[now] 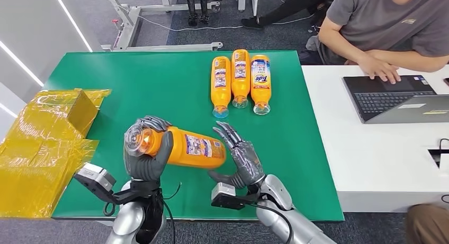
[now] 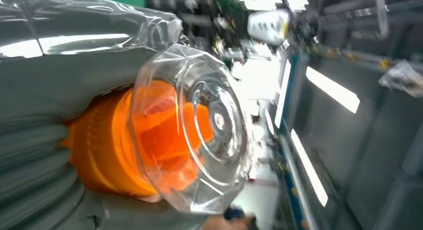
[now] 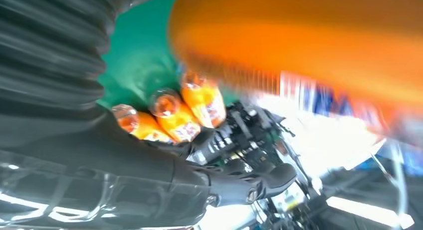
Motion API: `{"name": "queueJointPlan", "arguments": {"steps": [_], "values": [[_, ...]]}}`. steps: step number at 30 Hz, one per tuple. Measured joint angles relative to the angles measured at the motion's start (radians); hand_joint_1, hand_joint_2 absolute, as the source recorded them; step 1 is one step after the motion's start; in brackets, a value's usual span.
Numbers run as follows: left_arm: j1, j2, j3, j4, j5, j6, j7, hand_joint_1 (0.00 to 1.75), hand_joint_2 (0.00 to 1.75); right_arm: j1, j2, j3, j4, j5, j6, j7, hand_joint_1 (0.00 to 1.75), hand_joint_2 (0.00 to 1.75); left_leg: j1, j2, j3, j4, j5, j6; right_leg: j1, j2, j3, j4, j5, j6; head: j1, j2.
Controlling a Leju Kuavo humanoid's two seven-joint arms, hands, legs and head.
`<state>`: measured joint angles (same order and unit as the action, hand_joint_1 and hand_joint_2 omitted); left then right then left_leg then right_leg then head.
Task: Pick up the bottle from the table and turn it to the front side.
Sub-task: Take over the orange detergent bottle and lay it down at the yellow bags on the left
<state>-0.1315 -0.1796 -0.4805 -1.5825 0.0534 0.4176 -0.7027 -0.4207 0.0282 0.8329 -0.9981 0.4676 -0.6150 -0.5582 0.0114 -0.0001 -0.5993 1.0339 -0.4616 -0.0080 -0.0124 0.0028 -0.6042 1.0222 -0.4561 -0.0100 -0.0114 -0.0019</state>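
Note:
My left hand (image 1: 148, 160) grips an orange detergent bottle (image 1: 191, 147) by its neck and holds it lying sideways well above the green table (image 1: 132, 85). Its clear cap (image 1: 135, 138) points left toward me, and a printed label faces up. The left wrist view shows the clear cap (image 2: 199, 125) over the orange neck (image 2: 107, 155) close up. My right hand (image 1: 241, 158) is at the bottle's base end with its fingers spread upward and the thumb low, gripping nothing. In the right wrist view the orange bottle (image 3: 309, 40) is blurred beside my dark fingers (image 3: 149, 165).
Three more orange bottles (image 1: 240, 80) lie side by side at the far middle of the table, caps toward me. Yellow wrapped packages (image 1: 47, 138) cover the left edge. A person (image 1: 381, 27) works on a laptop (image 1: 392, 98) at the white table (image 1: 370, 159) to the right.

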Motion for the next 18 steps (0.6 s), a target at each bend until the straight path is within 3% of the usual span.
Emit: {"name": "queueJointPlan", "arguments": {"steps": [4,10,13,18], "values": [[-0.004,0.005,-0.015,-0.03,-0.061,0.217,0.0,1.75,1.75,0.014,0.011,-0.009,-0.027,-0.075,-0.034,-0.043,0.0,1.75,0.0,0.0,0.0,0.0,0.0,0.0,0.0,0.0,0.0,0.0,0.0,0.0,0.0,0.0],[-0.001,0.019,-0.017,-0.066,-0.196,0.279,0.0,1.75,1.75,0.046,0.026,-0.025,-0.056,-0.168,-0.07,-0.084,0.0,1.75,0.0,0.0,0.0,0.0,0.0,0.0,0.0,-0.001,0.0,0.0,0.0,0.0,0.0,0.0],[0.011,0.027,0.024,-0.067,-0.428,0.28,0.0,1.75,1.75,0.08,0.034,-0.044,-0.084,-0.169,-0.081,-0.111,0.0,1.75,0.0,0.0,0.0,0.0,0.0,0.0,0.0,-0.001,0.0,0.0,0.0,0.0,0.0,0.0],[0.05,0.051,0.166,-0.045,-0.915,0.281,0.042,1.75,1.75,0.157,0.048,-0.104,-0.172,-0.162,-0.085,-0.129,0.0,1.75,0.0,0.0,0.0,-0.001,0.0,0.0,0.0,0.0,0.0,0.0,-0.001,0.0,0.0,0.0]]}}
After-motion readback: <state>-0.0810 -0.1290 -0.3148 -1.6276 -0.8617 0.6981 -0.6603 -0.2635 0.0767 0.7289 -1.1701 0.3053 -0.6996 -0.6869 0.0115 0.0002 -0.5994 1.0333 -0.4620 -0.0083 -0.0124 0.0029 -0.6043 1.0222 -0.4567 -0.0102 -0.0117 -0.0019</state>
